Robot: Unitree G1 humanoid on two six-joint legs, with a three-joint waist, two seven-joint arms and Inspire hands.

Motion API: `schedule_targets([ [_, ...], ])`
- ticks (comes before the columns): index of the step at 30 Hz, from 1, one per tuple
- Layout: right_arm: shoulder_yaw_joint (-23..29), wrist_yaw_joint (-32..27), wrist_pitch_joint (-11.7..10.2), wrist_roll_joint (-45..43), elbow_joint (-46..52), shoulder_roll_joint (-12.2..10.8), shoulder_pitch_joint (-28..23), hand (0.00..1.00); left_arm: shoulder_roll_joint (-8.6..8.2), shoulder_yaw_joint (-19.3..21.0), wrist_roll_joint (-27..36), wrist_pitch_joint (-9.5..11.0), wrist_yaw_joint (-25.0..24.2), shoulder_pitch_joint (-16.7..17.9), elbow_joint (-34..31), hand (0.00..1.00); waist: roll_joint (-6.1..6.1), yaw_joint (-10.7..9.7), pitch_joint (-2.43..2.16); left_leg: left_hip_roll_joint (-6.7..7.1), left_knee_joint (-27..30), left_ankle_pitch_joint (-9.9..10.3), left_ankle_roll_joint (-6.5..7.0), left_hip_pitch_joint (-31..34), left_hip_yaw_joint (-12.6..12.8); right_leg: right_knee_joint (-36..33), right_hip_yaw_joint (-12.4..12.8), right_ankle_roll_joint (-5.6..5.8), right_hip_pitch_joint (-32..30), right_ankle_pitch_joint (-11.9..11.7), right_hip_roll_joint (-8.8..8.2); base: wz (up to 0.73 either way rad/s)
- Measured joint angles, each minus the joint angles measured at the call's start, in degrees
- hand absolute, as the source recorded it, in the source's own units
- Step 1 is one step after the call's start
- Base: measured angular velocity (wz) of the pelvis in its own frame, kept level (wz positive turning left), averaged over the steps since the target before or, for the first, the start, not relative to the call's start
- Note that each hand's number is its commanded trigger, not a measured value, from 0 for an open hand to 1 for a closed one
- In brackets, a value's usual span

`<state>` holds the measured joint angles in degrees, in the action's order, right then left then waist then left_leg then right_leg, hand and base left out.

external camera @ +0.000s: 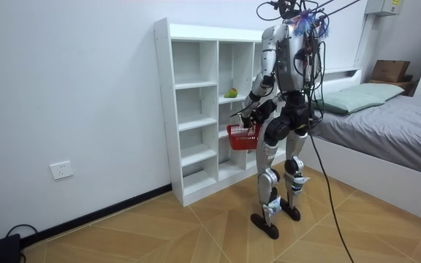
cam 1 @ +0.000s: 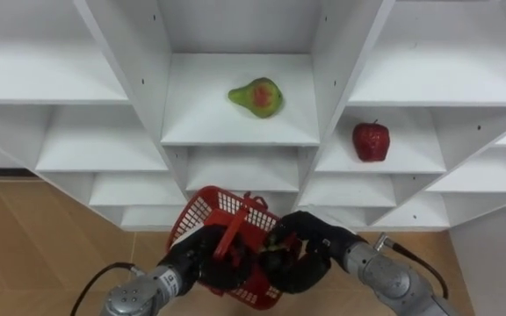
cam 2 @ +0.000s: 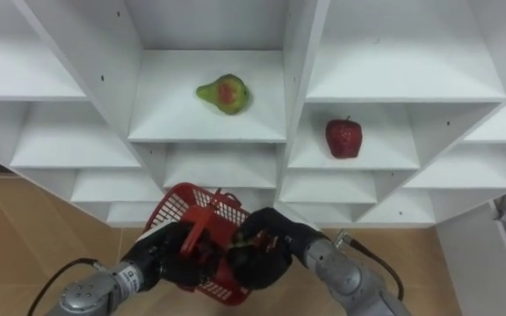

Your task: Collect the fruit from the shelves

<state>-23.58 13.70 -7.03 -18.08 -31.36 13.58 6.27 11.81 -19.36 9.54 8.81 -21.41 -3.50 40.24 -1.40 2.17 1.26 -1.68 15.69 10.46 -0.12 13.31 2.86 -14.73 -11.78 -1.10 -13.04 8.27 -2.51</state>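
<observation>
Before the white shelved closet (cam 1: 235,123), the left hand (cam 1: 198,263) curls its fingers round the handle of the red plastic mesh basket (cam 1: 209,209). The right hand (cam 1: 310,250) reaches into it, and I cannot tell its grasp. A green-red pear (cam 1: 257,96) and a glossy red apple (cam 1: 371,140) lie in separate compartments.

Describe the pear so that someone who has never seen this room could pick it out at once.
Find the white shelf unit and look in the column straight before the robot. The pear lies alone on a shelf there. It is green with a red blush and tapers to a neck, unlike the round, all-red apple in the column to its right.
</observation>
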Motion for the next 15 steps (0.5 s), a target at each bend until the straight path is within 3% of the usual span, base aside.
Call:
schedule_targets([
  [8,-2.6,-2.4,-0.6,0.0,-5.1,0.0,2.4,1.00,0.14,-4.2,3.6,0.4,-1.4,-0.8,0.0,1.00,0.13,0.1,0.09,0.05,0.0,0.0,0.01,-0.1,-0.1,0.1,0.1,0.01,0.1,0.0,0.02,0.00],
  [15,-2.9,-3.3,-1.1,0.0,-6.6,0.0,2.6,1.00,0.44,-7.1,6.3,0.4,-2.9,-1.1,0.0,1.00,0.85,0.1,0.55,0.08,0.0,0.0,0.01,0.0,-0.2,0.1,0.0,0.03,0.1,0.0,-0.02,0.00],
])
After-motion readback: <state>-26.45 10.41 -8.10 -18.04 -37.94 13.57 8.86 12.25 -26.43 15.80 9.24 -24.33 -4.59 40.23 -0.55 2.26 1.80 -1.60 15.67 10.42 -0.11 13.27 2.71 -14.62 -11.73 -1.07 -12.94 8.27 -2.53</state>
